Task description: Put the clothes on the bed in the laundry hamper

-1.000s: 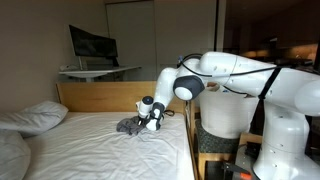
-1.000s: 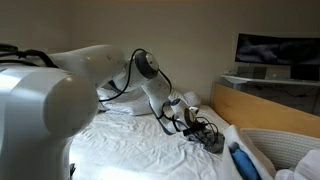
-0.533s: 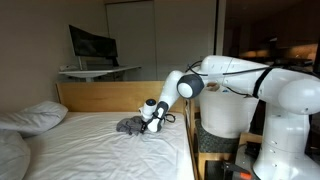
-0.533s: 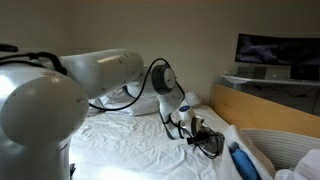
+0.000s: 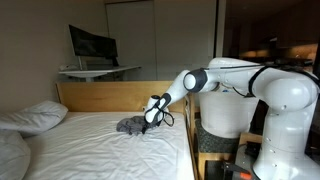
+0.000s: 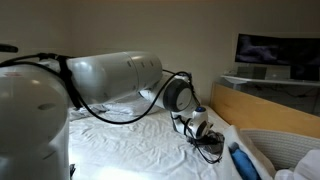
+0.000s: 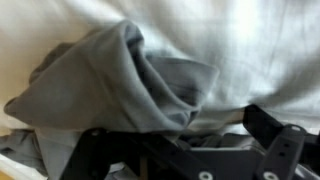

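Arm (image 5: 235,80): reaches from its base beside the bed (image 5: 100,150) out over the mattress and slopes down toward the sheet. In an exterior view, its thick white links (image 6: 110,80) fill the left half of the picture.

Claw (image 5: 152,113): low over the sheet, near the headboard (image 5: 100,96). In the wrist view the claw (image 7: 175,135) stands open. Its two black fingers (image 7: 275,140) are spread wide at the bottom edge and nothing is clamped between them.

Grey garment (image 5: 129,125): lies in a crumpled heap on the white sheet, just beside the claw on the side away from the arm's base. In the wrist view the grey garment (image 7: 120,80) is bunched into thick folds directly ahead of the open fingers. Whether a fingertip touches the fabric cannot be told.

Laundry hamper (image 6: 288,148): stands off the bed past its side board, well apart from the garment. Only part of its rim and wall is in view. A blue object (image 6: 241,161) lies inside it.

Surroundings: a white pillow (image 5: 35,116) rests at the far side of the bed. Behind the headboard, a dark monitor (image 5: 92,44) stands on a counter (image 5: 95,71).
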`<state>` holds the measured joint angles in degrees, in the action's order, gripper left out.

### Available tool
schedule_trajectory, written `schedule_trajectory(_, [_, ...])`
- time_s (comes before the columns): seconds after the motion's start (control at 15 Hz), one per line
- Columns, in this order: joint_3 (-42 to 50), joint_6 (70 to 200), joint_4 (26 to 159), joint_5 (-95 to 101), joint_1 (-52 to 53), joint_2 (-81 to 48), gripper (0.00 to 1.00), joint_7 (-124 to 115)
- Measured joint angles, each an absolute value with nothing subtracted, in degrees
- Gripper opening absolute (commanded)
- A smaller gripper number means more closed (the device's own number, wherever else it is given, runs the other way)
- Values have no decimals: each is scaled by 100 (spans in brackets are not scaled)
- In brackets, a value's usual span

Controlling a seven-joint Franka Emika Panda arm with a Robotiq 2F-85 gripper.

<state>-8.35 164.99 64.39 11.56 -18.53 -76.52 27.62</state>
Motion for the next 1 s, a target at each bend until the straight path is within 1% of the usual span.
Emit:
schedule_trajectory(0.07, [-1189,16033,6224,1152,-2154,-7734,100,3029])
schedule_trajectory(0.2, [-1604,15118,5707,1133,-2505,-7972,100,3384])
schedule_trajectory(0.4, [-1859,13996,4817,1129,-2554,-8355,100,3627])
schedule_trajectory(0.53, [-1839,13441,4450,948,-2501,-8489,100,3868])
schedule_trajectory(0.67, [-1570,13206,4444,555,-2387,-8460,100,4109])
schedule_trajectory(0.8, [-1224,13275,4466,372,-2177,-8461,100,4119])
schedule_trajectory(1.0, [-539,14004,4699,392,-1727,-8463,100,4006])
